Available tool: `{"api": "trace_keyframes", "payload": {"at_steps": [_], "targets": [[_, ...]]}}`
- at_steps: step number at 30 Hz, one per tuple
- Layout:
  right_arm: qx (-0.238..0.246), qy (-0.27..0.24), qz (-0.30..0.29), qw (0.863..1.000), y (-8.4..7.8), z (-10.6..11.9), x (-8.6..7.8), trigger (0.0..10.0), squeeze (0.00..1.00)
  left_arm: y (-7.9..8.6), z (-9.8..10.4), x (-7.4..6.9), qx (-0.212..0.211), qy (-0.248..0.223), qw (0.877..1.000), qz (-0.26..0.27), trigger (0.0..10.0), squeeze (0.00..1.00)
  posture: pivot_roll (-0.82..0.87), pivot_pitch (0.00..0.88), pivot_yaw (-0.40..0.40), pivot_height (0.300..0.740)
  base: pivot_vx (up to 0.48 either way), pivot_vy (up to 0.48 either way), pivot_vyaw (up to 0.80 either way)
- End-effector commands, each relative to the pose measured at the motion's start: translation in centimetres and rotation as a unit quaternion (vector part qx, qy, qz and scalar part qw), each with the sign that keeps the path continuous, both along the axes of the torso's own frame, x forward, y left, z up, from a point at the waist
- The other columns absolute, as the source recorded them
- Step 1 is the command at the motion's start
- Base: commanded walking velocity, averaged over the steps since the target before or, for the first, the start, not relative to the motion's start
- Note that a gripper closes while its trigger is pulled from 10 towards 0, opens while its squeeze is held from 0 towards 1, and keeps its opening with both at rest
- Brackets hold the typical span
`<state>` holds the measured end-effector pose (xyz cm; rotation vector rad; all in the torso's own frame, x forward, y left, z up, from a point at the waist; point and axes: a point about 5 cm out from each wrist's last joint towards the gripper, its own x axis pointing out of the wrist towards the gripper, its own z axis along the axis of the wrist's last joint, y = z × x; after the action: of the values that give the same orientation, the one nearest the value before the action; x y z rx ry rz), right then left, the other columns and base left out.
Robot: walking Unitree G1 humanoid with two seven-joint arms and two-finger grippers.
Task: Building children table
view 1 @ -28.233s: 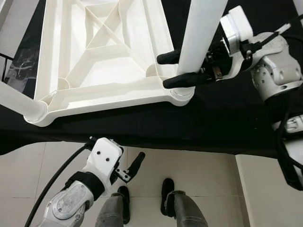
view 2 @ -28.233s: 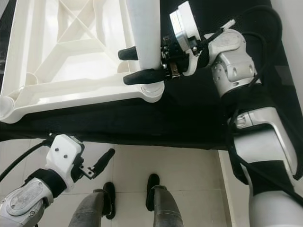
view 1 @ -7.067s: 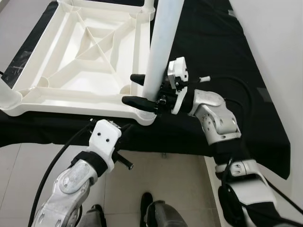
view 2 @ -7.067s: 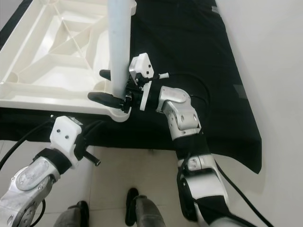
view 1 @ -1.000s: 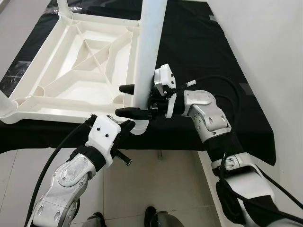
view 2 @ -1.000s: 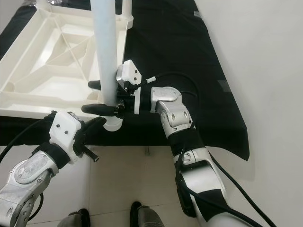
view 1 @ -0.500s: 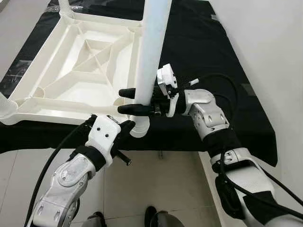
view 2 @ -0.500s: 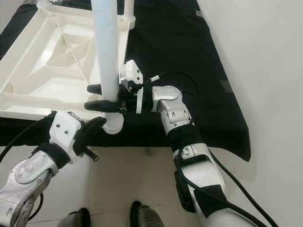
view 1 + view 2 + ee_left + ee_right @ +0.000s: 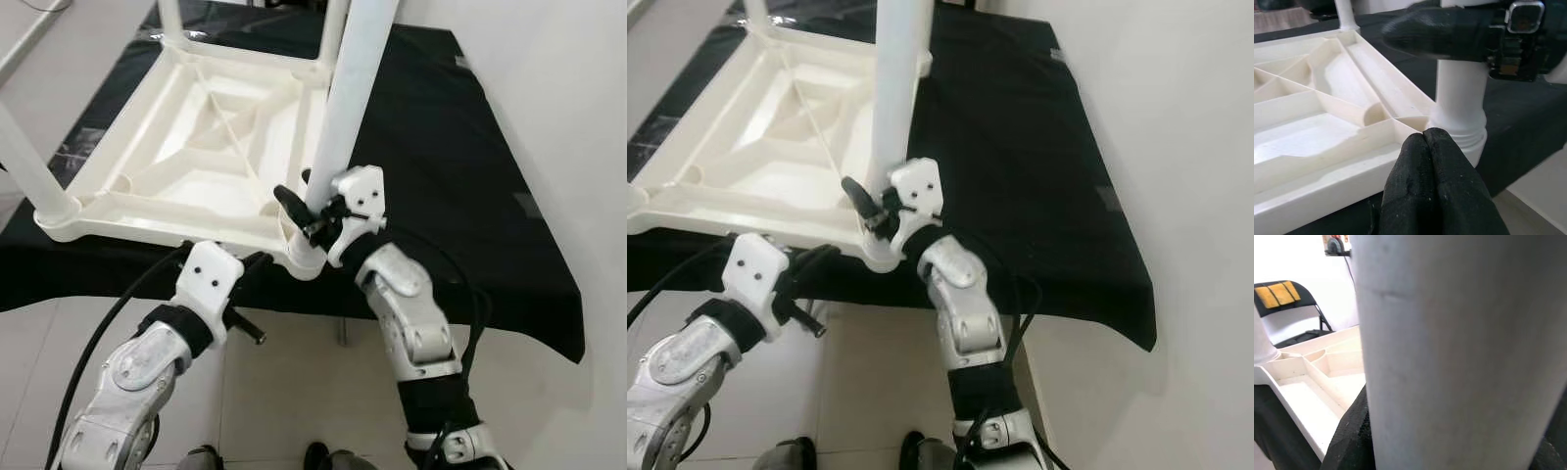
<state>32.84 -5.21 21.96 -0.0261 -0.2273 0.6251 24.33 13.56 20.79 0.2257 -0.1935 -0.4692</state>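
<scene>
Right wrist view: smooth cylindrical white leg point(image 9: 1459, 357)

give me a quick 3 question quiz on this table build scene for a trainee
1. True or false: the white tabletop lies underside up on the black cloth.
2. Which gripper is clamped on the near-corner leg? A) left B) right C) neither
3. Fill in: the left gripper, fingers together, sits against the tabletop's ____ by that leg's socket.

Key
1. True: its ribbed underside faces up.
2. B: the right gripper has its fingers around the leg just above the socket.
3. Rim (the near edge).
</scene>
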Motion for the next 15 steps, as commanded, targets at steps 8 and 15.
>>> {"api": "trace_keyframes", "payload": {"at_steps": [8,15], "targets": [[-0.021,0.056,0.035,0.998,1.7,-1.2,1.3,10.0,1.00,-0.4,-0.2,-0.1,0.006,0.003,1.000,-0.012,10.0,0.00,0.10,0.266,-0.152,0.740,0.000,0.000,0.00],[-0.023,-0.009,0.186,0.982,1.6,2.4,1.5,10.0,1.00,-0.5,0.0,0.1,0.005,0.000,1.000,-0.012,10.0,0.00,0.11,0.258,-0.159,0.740,0.000,0.000,0.00]]}}
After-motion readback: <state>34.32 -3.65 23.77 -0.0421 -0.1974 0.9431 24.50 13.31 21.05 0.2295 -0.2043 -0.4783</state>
